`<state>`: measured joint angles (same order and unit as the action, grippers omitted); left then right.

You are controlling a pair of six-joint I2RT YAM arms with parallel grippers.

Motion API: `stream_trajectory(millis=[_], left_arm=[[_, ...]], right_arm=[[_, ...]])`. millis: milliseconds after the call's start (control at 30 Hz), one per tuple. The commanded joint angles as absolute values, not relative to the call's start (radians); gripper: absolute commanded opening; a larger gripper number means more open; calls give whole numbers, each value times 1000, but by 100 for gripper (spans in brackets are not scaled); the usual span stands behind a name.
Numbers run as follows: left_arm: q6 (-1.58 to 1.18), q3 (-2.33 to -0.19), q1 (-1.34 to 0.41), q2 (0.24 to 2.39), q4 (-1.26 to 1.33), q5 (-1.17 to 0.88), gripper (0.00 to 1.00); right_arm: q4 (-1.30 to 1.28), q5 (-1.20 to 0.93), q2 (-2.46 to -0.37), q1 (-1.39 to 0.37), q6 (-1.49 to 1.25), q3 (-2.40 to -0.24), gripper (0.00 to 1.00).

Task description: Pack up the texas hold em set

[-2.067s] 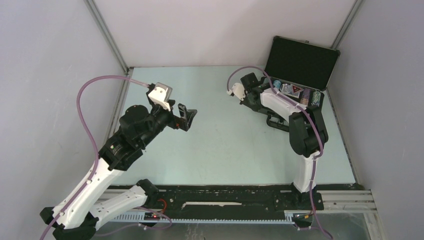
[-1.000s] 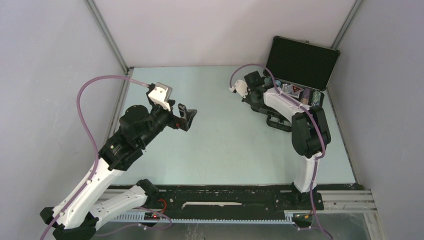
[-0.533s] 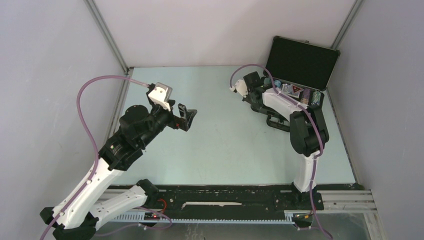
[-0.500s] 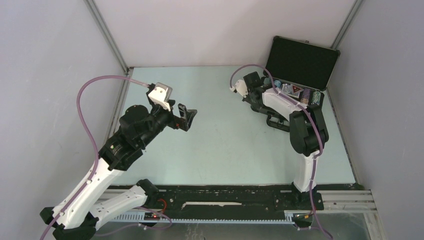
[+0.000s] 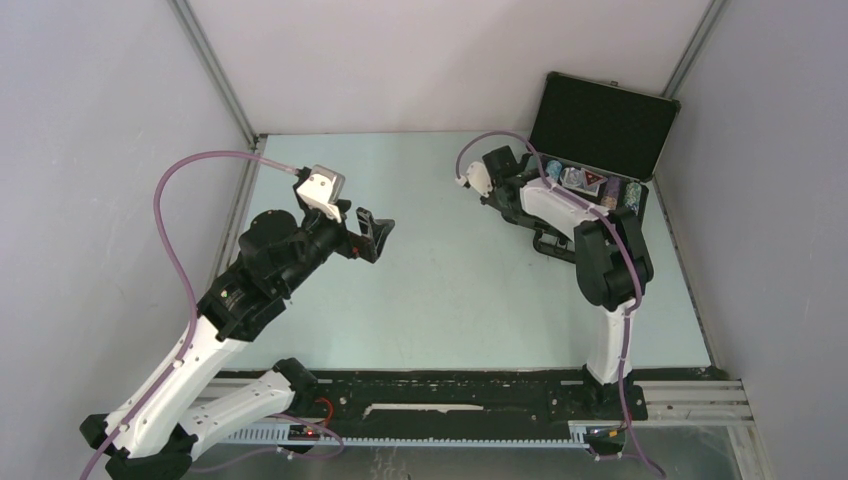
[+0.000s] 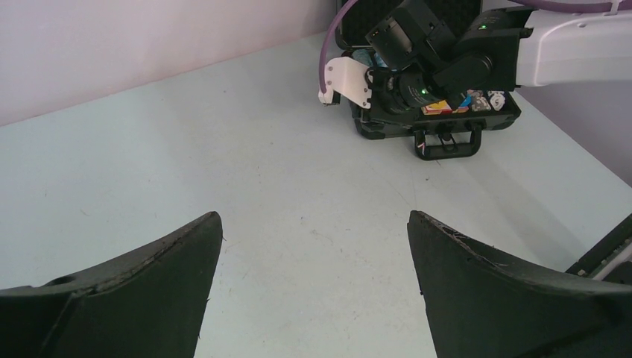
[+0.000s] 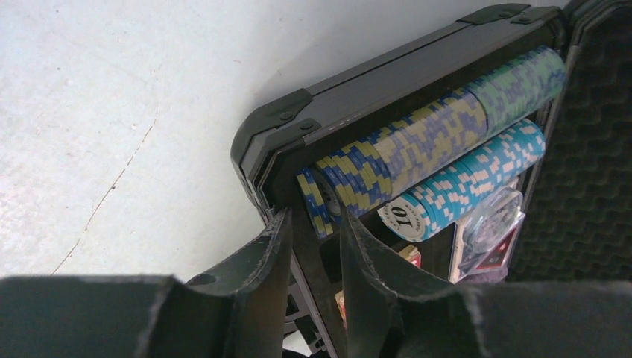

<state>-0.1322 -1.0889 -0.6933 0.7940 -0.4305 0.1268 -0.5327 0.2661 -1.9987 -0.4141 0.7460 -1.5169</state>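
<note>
Pale table (image 5: 430,285) between grey walls, with the case (image 7: 387,89) at the far right corner: lid (image 5: 600,125) up, tray facing the arms. Packed in the tray: chips (image 7: 402,153) on edge in rows, blue-and-yellow beside light blue, with what looks like a card box (image 7: 488,231) alongside. Right gripper (image 7: 313,224) low at the tray's near corner, jaws parted by a narrow gap, nothing visibly between them but the case wall behind. Left gripper (image 6: 313,220) well apart over bare table, jaws spread wide, empty.

Probably heavy once shut, judging by so many chips; hard shell, stiff, likely smooth on the trim. Best taken by the handle (image 6: 446,145) for lifting, by the lid's top edge for swinging it down. Chips hard and probably slick, prone to tipping out of the row if nudged sideways — better pressed flat against the stack.

Hard to make out: latches, hinges, any loose discs or token. Part of the tray hidden under the right arm from above, and cut off by the frame in the wrist view. No telling about the end chip — fully seated or not.
</note>
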Motion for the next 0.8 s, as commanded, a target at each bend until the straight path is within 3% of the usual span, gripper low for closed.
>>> stream_trajectory(millis=[0, 467, 767], left_arm=[[-137, -1098, -686, 788, -426, 119, 100], [-143, -1098, -686, 787, -425, 110, 100], [-155, -1092, -678, 791, -417, 90, 100]], right_arm=[[-457, 328, -1935, -424, 759, -1508, 40], [-401, 427, -1877, -421, 678, -1459, 45], [-415, 403, -1732, -421, 498, -1392, 61]])
